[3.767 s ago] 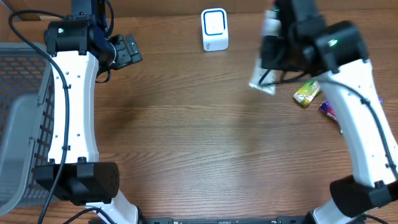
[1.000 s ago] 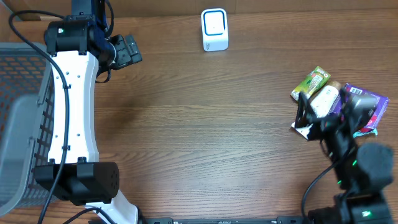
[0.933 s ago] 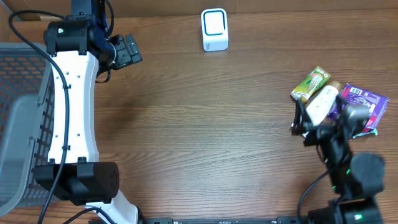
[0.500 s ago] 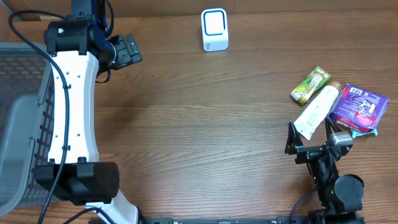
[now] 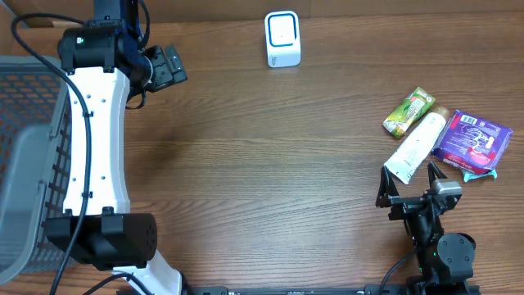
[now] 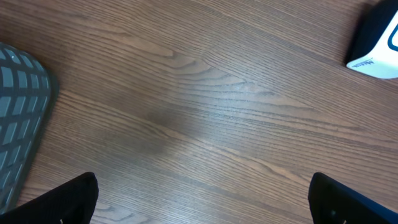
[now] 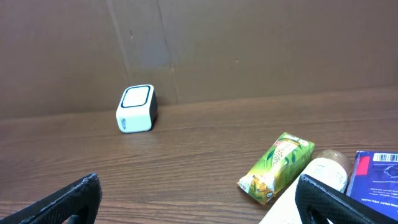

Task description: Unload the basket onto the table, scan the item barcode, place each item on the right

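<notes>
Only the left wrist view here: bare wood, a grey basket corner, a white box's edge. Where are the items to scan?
Observer: Three lie together at the table's right side: a green carton, a white tube and a purple packet.
Operator: Does the right hand hold one?
Observer: No, the right hand is open and empty, just short of the tube's flat end.
Operator: And that white box?
Observer: The scanner, standing at the far edge, mid-table.
</notes>
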Motion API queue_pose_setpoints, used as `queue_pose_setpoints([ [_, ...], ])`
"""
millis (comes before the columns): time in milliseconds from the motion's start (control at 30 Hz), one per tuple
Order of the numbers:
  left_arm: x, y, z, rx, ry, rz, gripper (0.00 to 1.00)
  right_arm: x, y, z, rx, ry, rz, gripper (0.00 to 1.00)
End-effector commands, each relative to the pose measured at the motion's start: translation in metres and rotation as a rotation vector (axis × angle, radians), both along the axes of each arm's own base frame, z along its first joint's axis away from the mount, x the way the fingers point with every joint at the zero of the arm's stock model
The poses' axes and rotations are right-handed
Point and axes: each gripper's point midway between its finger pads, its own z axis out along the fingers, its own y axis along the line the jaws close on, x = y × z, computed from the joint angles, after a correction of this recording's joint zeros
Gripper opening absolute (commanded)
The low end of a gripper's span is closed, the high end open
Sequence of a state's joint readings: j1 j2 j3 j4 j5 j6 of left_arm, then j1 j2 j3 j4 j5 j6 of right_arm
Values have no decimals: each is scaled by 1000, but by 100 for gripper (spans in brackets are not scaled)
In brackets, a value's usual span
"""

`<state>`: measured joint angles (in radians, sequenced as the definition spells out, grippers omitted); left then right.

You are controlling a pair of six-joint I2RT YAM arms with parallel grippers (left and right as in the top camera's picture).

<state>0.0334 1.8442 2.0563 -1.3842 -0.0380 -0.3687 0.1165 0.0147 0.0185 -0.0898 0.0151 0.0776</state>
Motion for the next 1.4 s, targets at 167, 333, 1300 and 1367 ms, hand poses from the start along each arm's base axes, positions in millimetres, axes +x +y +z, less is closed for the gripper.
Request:
queue_pose_setpoints([
  [167,3,0,6,-5,-20,19,100,0,-2,-1,-3,-8,-12,100],
  [333,3,0,6,-5,-20,19,99,0,-2,-1,-3,-9,-12,100],
  [1300,-9,-7,23,72,-275,-171,99,0,-2,-1,-3,-9,-12,100],
  [1367,-16,-13,17,82,-333,-247,100,0,-2,-1,-3,-9,-12,100],
])
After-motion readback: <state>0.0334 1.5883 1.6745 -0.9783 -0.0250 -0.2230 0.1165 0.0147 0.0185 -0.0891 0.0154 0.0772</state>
